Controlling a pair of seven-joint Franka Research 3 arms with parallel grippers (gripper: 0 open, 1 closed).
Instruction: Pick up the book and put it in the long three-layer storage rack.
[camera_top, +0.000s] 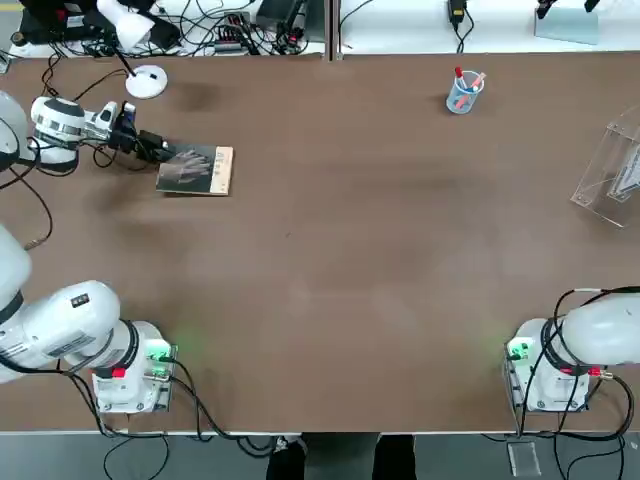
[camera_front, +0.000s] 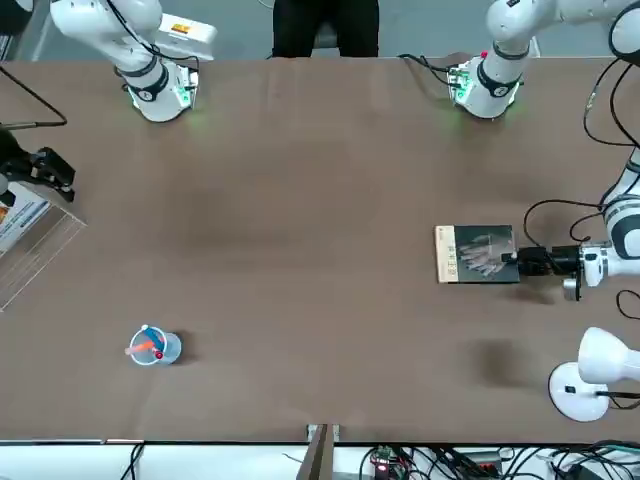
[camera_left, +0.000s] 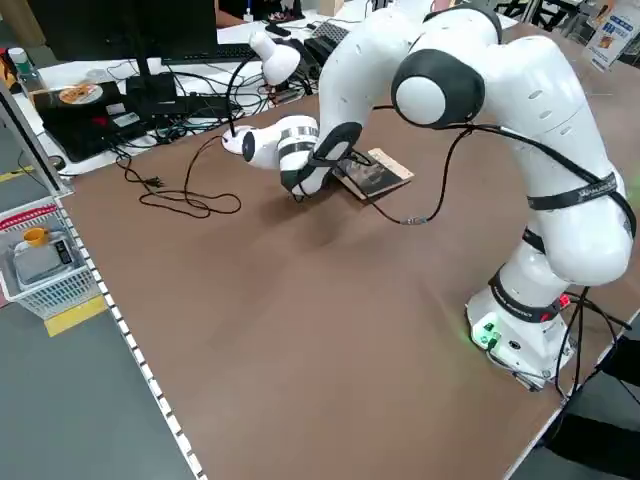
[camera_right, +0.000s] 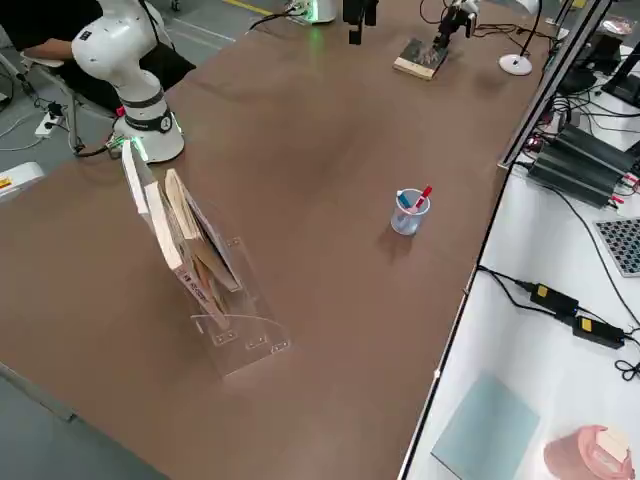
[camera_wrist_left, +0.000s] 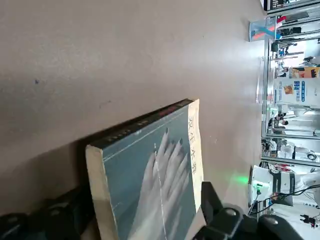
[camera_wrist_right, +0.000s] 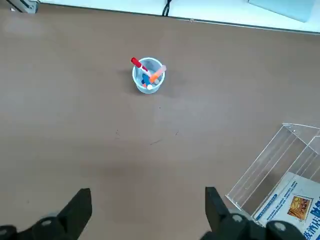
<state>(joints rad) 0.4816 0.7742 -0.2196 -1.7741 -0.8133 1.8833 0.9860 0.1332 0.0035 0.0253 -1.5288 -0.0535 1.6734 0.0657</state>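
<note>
The book (camera_top: 196, 170) is found flat at the table's (camera_top: 330, 260) ten o'clock in the top view, its three o'clock-pointing tan edge away from the left gripper (camera_top: 163, 154), whose fingers straddle (not demonstrably clamp) the nine o'clock edge; the rack (camera_top: 612, 178) lies far at three o'clock near the spread-fingered right gripper (camera_wrist_right: 145, 210).

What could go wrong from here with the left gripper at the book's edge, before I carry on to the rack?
1. The left gripper is closing on the book only at one short edge, low and sideways; lifted, the thin book could sag or slip out.
2. The clear storage rack sits at the table's far right edge, beyond the pen cup; the long carry could loosen the hold.
3. The rack already holds books, so the slot may be tight.
</note>
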